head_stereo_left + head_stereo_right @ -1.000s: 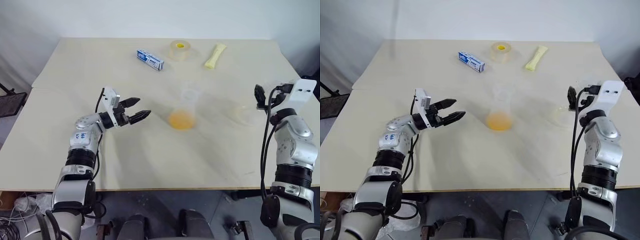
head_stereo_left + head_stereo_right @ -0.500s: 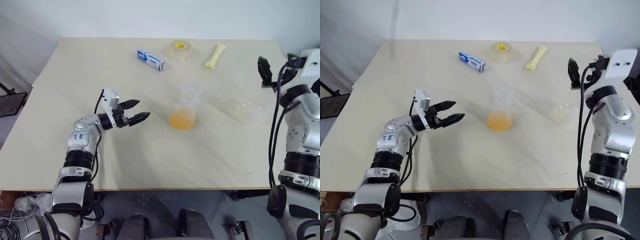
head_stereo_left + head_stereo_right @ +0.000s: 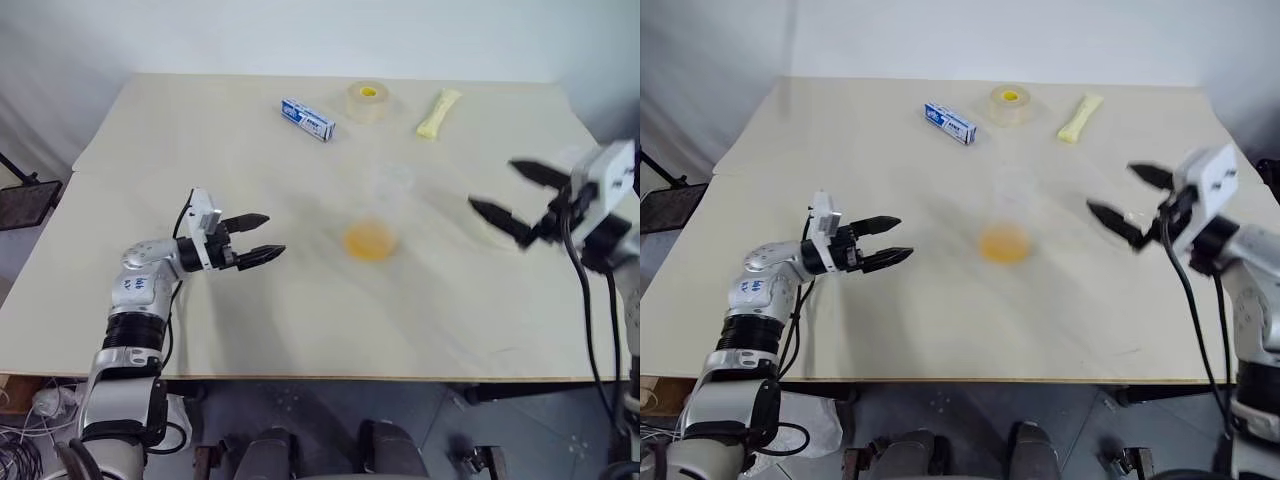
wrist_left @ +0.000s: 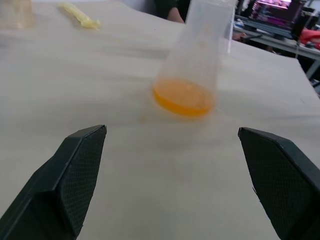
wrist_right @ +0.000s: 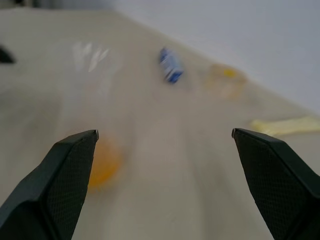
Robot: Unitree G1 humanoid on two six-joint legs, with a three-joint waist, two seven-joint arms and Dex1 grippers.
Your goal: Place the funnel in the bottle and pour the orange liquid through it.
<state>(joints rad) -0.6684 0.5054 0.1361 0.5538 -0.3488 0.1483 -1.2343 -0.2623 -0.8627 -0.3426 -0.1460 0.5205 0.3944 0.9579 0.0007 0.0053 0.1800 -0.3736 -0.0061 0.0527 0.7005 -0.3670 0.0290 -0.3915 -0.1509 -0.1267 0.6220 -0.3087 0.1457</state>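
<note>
Left gripper point(image 3: 262, 236) level, jaws wide, empty, aimed at bottle point(image 4: 195, 55) of orange liquid point(image 3: 369, 240); right gripper point(image 3: 515, 196) level, wide, empty, facing it opposite.

Left gripper point(image 4: 172, 175) fingers spread wide, nothing between them, both tips above the pale table point(image 4: 100, 100). Ahead, between the fingers' line of sight: clear flask-shaped bottle point(image 4: 197, 47) standing upright, orange liquid point(image 4: 183, 97) pooled in its base. Well beyond it, a pale yellow wrapped stick point(image 4: 80, 16) lying flat; a clear tape roll point(image 4: 16, 12) at the far edge, partly cut off
</note>
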